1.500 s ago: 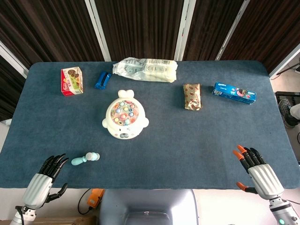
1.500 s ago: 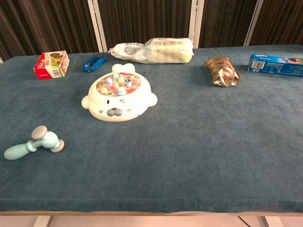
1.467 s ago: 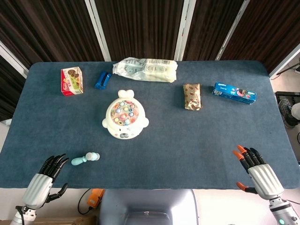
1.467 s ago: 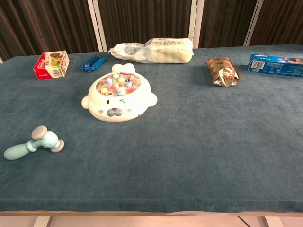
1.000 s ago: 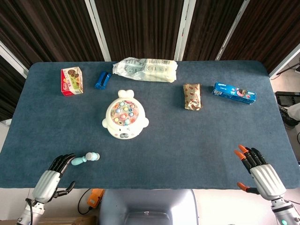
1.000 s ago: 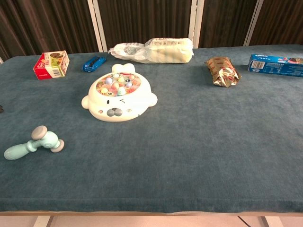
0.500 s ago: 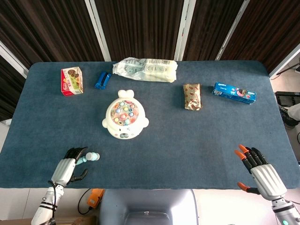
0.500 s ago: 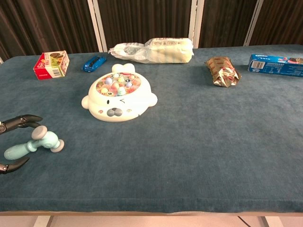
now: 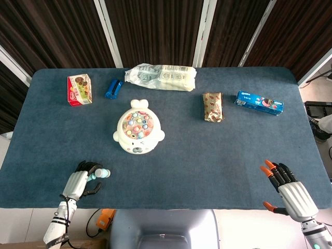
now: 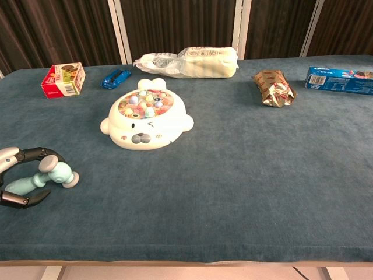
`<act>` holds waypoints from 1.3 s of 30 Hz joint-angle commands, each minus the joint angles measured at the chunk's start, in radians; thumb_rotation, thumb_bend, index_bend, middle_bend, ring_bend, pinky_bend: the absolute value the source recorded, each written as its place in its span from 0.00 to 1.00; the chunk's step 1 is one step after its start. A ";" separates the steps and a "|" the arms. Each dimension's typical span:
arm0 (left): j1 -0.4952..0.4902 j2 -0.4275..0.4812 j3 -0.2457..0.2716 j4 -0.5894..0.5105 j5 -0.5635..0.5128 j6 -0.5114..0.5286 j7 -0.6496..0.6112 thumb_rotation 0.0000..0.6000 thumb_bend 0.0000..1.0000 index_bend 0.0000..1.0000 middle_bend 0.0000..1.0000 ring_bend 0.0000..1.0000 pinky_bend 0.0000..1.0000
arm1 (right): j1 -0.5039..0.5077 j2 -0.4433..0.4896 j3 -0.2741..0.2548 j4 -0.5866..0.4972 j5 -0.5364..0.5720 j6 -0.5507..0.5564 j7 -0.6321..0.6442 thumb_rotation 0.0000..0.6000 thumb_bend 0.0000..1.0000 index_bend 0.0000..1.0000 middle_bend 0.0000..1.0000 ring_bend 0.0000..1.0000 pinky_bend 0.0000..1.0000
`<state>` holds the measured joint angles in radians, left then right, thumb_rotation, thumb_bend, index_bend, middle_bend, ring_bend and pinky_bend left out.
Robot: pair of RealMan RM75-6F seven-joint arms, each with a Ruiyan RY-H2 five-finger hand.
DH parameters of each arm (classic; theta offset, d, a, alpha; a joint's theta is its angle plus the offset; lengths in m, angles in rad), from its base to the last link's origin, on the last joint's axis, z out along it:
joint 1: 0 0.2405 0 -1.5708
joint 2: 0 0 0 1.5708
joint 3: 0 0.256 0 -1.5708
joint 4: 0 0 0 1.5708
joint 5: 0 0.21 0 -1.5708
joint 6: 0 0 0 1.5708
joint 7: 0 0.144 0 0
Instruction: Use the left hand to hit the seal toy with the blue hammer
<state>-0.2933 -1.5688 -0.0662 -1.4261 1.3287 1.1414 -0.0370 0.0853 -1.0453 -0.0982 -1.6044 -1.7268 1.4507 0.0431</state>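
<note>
We are at the grasping step: our left hand (image 10: 17,175) brackets the handle of the blue hammer (image 10: 46,177) near the table's (image 9: 218,155) front left edge, fingers curved over it and thumb below. From the chest view they look not yet closed on it, though we cannot be sure. Next we need to close firmly, lift, and swing toward the seal toy (image 9: 138,133), which sits well apart, further in. The hammer lies flat, long axis roughly left-right, head pointing right. Our right hand (image 9: 288,192) idles, fingers spread, holding nothing.
</note>
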 commanded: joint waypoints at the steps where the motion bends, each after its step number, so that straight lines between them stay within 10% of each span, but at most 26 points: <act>1: -0.006 -0.007 -0.008 0.006 -0.019 -0.009 0.016 1.00 0.36 0.30 0.23 0.15 0.03 | -0.001 0.001 0.000 0.000 -0.001 0.001 0.001 1.00 0.20 0.00 0.00 0.00 0.00; 39: -0.019 -0.037 -0.033 0.028 -0.075 0.013 0.080 1.00 0.42 0.43 0.36 0.25 0.03 | 0.005 0.000 0.002 -0.005 0.008 -0.015 -0.006 1.00 0.20 0.00 0.00 0.00 0.00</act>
<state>-0.3131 -1.6058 -0.0992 -1.3981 1.2537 1.1534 0.0426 0.0905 -1.0450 -0.0959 -1.6090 -1.7191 1.4358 0.0369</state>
